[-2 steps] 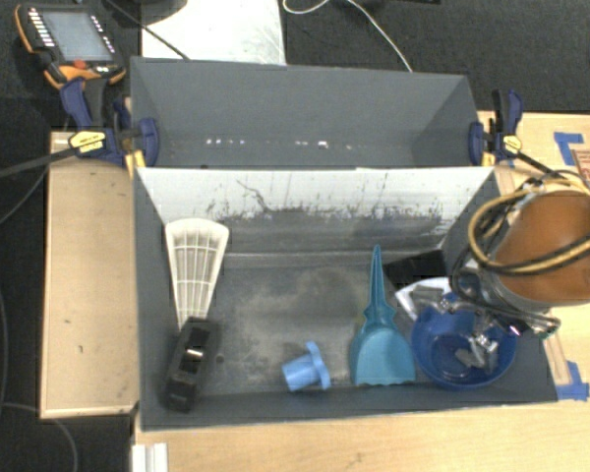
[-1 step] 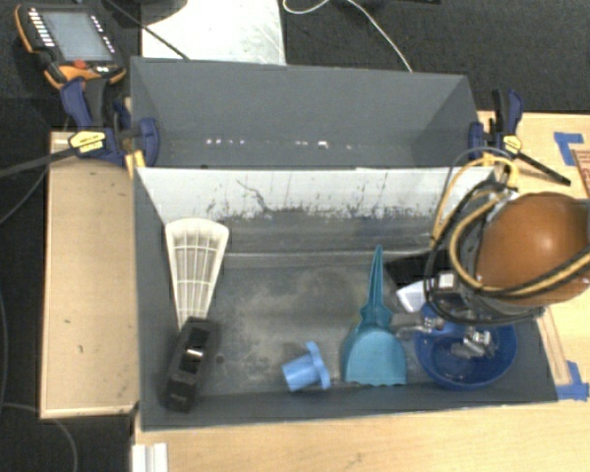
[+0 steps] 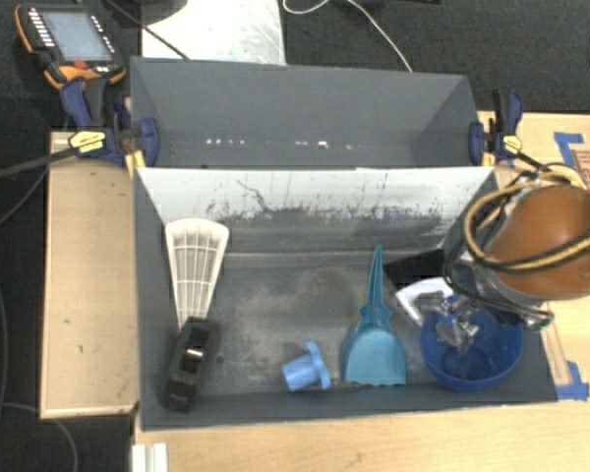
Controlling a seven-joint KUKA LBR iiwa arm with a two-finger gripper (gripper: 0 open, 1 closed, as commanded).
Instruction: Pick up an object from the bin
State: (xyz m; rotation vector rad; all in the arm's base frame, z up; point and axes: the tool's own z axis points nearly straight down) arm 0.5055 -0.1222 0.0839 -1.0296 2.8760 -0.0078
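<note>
The hand hangs over the dark blue bowl in the near right corner of the bin. Whether it is clenched or released cannot be told. Risk: it slips off the curved rim or nudges the light blue scoop beside the bowl.

Bowl R of scoop, fan far L
</note>
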